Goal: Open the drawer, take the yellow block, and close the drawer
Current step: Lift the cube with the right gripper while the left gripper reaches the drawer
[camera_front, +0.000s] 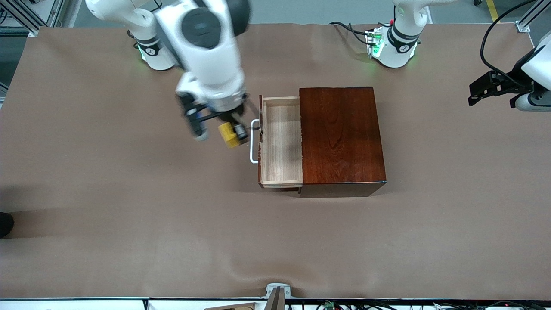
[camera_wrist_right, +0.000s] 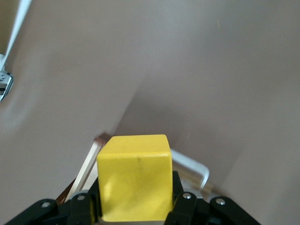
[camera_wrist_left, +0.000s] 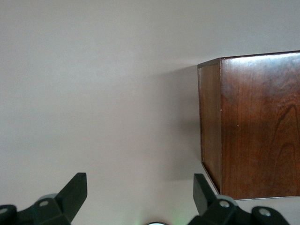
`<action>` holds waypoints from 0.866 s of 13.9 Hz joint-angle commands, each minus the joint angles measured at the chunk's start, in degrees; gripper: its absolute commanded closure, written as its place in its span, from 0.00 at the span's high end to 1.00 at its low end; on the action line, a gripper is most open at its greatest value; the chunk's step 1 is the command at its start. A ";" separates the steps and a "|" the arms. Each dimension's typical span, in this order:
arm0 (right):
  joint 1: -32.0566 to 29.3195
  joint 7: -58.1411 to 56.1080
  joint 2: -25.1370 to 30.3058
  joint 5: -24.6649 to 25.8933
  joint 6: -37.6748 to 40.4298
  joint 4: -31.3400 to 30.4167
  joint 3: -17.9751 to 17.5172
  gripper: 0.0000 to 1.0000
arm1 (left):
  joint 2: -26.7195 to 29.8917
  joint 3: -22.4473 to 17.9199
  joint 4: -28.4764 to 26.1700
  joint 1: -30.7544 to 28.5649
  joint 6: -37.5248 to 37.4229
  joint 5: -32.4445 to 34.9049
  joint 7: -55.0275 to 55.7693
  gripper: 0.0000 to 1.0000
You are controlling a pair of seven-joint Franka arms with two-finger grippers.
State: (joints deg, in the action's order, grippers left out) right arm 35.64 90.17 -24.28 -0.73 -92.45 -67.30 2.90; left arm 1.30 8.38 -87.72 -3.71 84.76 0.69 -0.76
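1. The right gripper is up in the air over the bare table, just off the drawer's handle on the side toward the right arm's end of the table. Its fingers are clamped tight on the yellow block.
2. In the right wrist view the yellow block fills the lower middle, pinched between the two black fingers. Plain faces, no marks I can make out.
3. The drawer is pulled out of the wooden box, toward the right arm's end of the table. You can see straight down into the light-wood tray, and it looks bare inside.
4. The white U-shaped handle sticks out from the dark drawer front. A bit of that handle shows past the block in the right wrist view too, along with a corner of the tray.
5. The box is glossy reddish-brown and sits around the middle of the table, closer to the arm bases than to the front camera.
6. The left gripper is parked way off at the left arm's end of the table, well apart from the box, just waiting.
7. From the left wrist view its fingers stand wide apart with nothing between them, and one end of the wooden box shows farther off.
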 commanded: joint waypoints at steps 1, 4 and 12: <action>-8.01 -17.76 5.91 0.29 2.87 -5.56 -1.05 0.00 | -0.86 0.41 0.79 0.11 0.15 -0.87 -0.64 1.00; -17.50 -41.05 7.67 0.20 7.01 -6.35 -1.05 0.00 | -5.25 0.94 2.11 0.98 0.50 -4.46 6.87 1.00; -38.61 -89.41 10.75 0.03 -8.40 -25.57 -1.05 0.00 | -14.21 3.75 7.81 15.91 0.85 -3.94 33.34 1.00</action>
State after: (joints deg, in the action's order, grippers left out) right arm 0.55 8.84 -16.53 -0.79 -94.28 -83.88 3.33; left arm -10.64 12.38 -83.24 9.71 86.32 -3.17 28.23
